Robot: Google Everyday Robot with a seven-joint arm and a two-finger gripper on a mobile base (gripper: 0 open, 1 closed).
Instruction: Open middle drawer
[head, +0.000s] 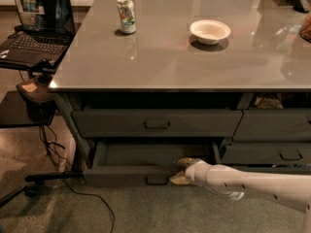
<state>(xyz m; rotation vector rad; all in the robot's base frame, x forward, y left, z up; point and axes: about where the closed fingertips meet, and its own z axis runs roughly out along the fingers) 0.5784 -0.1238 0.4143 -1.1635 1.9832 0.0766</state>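
Because the middle drawer (121, 175) stood partly pulled out from under the countertop (184, 64), the gripper (178, 171) sat low beneath the countertop's front edge, against the drawer's front panel. Its fingers were spread apart, one at the panel's upper rim and one lower, probably to drag it outward. The drawer's grey tray showed nothing inside, and the white bowl (210, 31) on the countertop looked empty.

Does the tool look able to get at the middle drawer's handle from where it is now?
Probably yes. The tool sits at the front edge of the middle drawer, just right of its handle, and nothing stands between them.
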